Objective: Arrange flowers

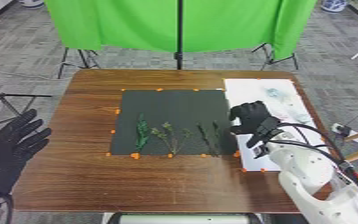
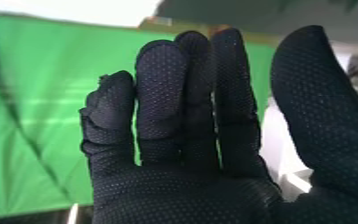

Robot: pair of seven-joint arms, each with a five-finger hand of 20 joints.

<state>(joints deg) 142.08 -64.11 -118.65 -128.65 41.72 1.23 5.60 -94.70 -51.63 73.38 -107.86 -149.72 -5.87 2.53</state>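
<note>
Flower stems, four, laid out on the dark mat point(image 1: 171, 105) on the tabletop point(image 1: 78, 175), at the lower centre of the frame.

Item one: leafy green stem point(image 1: 142, 134), leftmost; long axis nearly upright in the frame, tapering tip towards the top.

Item two: branching stem point(image 1: 172, 140), just beside it; narrow foot at the mat's lower edge, sprays fanning to upper left and upper right.

Items three and four: two slim dark stems, one point(image 1: 206, 139) beside the other point(image 1: 217, 136), to the right; both run lengthwise up the frame, each leaning slightly, upper end to the left.

Further item: pale bluish-white sprays point(image 1: 274, 93) on the white mat point(image 1: 246, 90), upper right of the frame; their direction I cannot tell.

My right robot hand point(image 1: 252, 119): right of centre, at the boundary of the two mats. The four stems lie to its left, the slim pair nearest, the leafy one farthest; the pale sprays lie above and to its right. In the wrist view, my right robot hand point(image 2: 184, 195) has its fingers partly curled, thumb well apart from them.

My left robot hand point(image 1: 11, 150): left edge of the frame, fingers extended, well apart from the stems.
</note>
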